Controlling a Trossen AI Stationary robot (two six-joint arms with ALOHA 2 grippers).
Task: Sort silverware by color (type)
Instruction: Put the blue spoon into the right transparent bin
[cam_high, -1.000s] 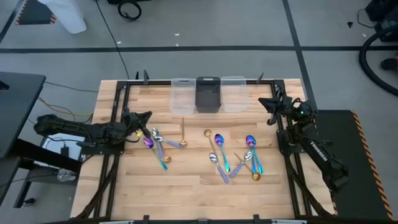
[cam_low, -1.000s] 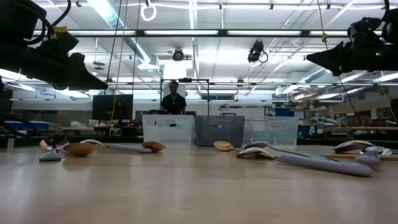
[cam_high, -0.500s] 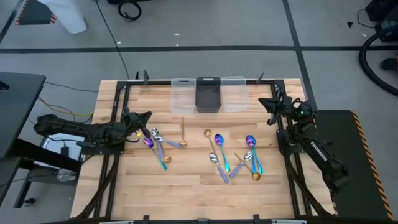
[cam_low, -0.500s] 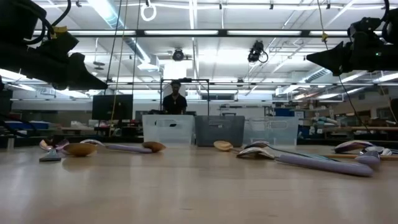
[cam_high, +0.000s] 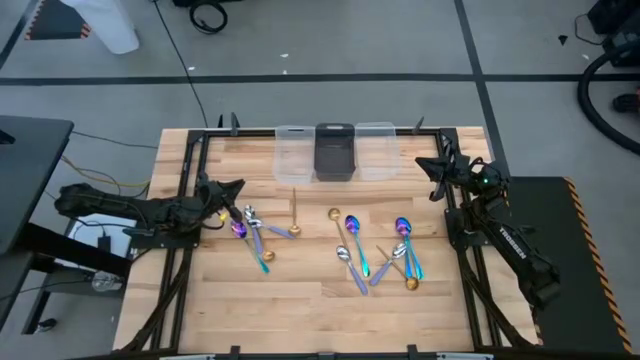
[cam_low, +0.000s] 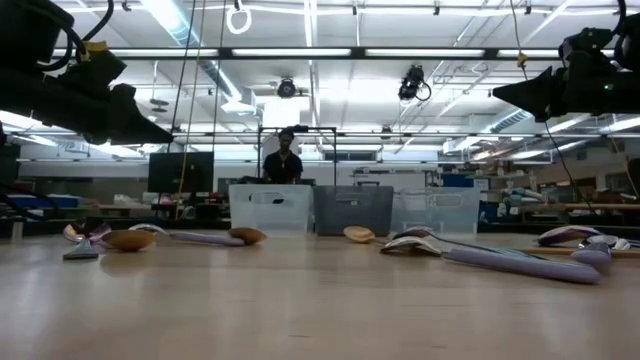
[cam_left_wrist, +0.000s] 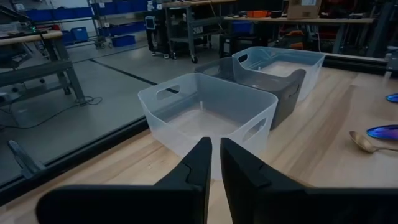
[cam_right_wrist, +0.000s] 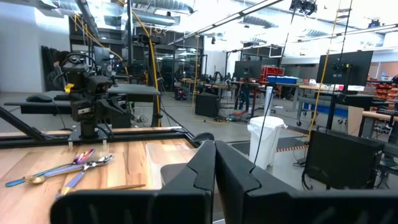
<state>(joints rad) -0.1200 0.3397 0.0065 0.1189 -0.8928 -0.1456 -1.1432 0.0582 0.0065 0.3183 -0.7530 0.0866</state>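
The silverware lies flat on the wooden table in three loose groups: a left group (cam_high: 252, 228), a middle group (cam_high: 352, 255) and a right group (cam_high: 405, 250), mixing rainbow, silver and gold spoons. My left gripper (cam_high: 238, 186) hovers at the table's left edge beside the left group, pointing toward the bins. Its fingers (cam_left_wrist: 216, 146) are shut to a thin slit with nothing between them. At the right edge my right gripper (cam_high: 437, 165) is raised and shut, with nothing in it (cam_right_wrist: 215, 146). In the low view both grippers hang above the table, the left one (cam_low: 165, 133) and the right one (cam_low: 500, 92).
Three small bins stand side by side at the far edge: a clear one (cam_high: 292, 160), a dark one (cam_high: 334, 152) and another clear one (cam_high: 374, 150). Black frame rails (cam_high: 190, 170) run along the table's sides. A person (cam_low: 287, 160) stands in the room beyond.
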